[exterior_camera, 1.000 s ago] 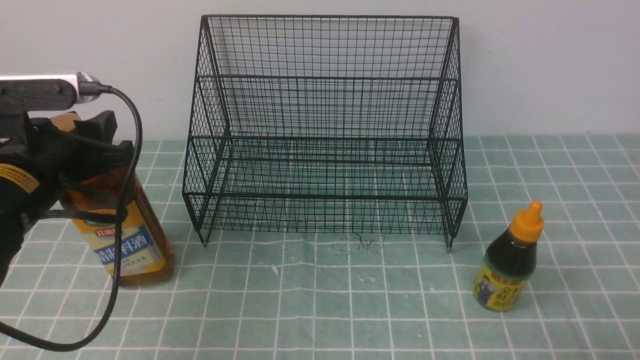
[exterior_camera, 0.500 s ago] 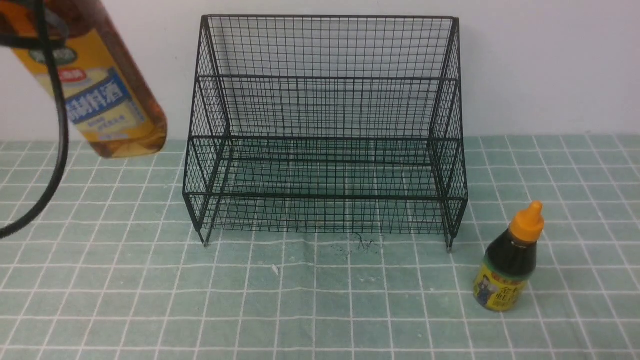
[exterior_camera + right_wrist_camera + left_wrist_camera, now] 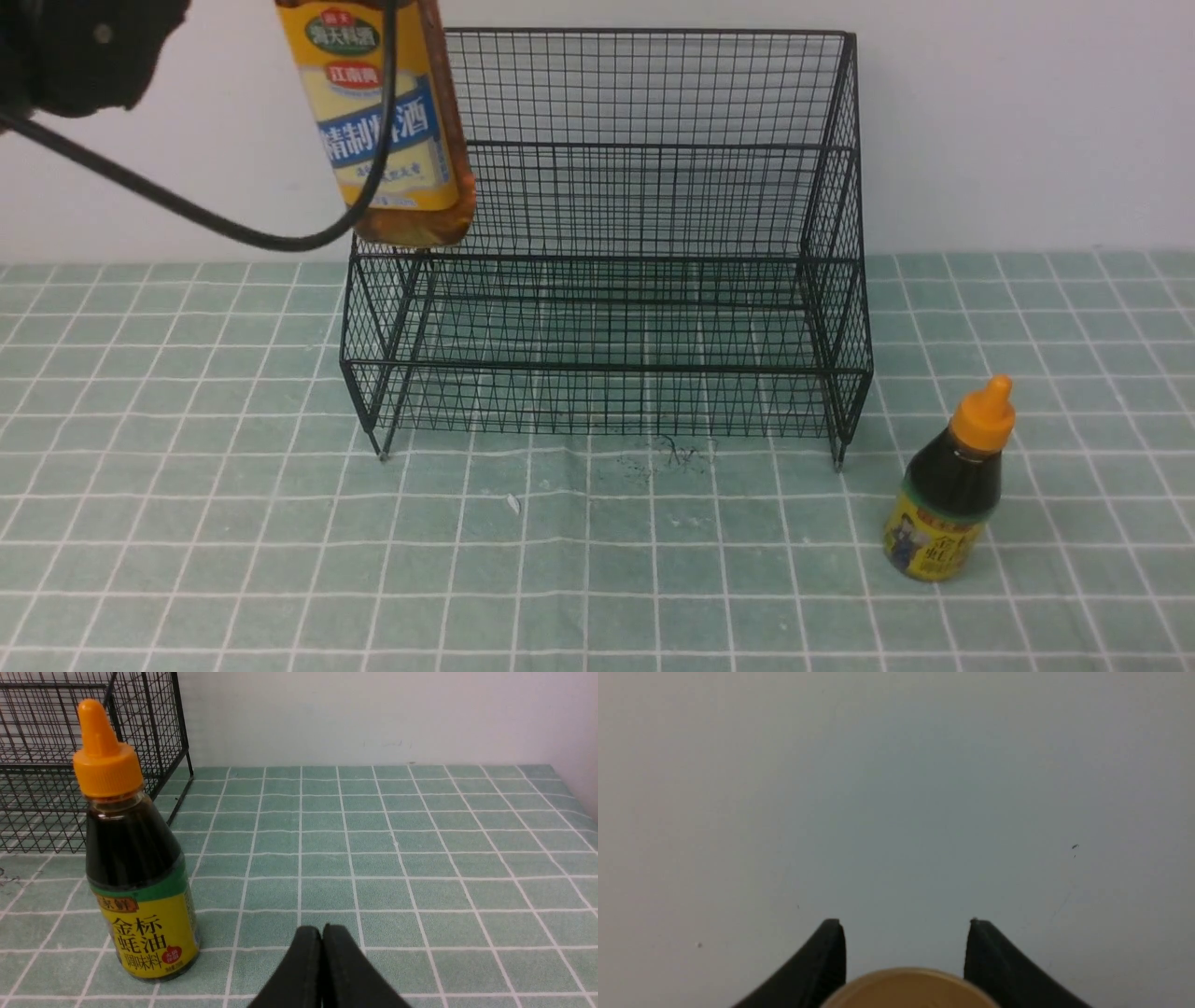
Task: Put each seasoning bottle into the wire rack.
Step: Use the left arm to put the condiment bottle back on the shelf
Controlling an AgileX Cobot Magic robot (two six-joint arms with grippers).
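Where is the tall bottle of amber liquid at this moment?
The tall bottle hangs in the air at the front view's upper left, overlapping the wire rack's left edge, held by the left tool.

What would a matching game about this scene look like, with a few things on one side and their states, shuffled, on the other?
Things:
1. tall bottle
2. small bottle
3. rack
4. right gripper

States:
A. shut, holding nothing
B. stands on the table, right of the rack
C. held in the air by the left gripper
D. holds no bottle yet

Pairs: 1-C, 2-B, 3-D, 4-A
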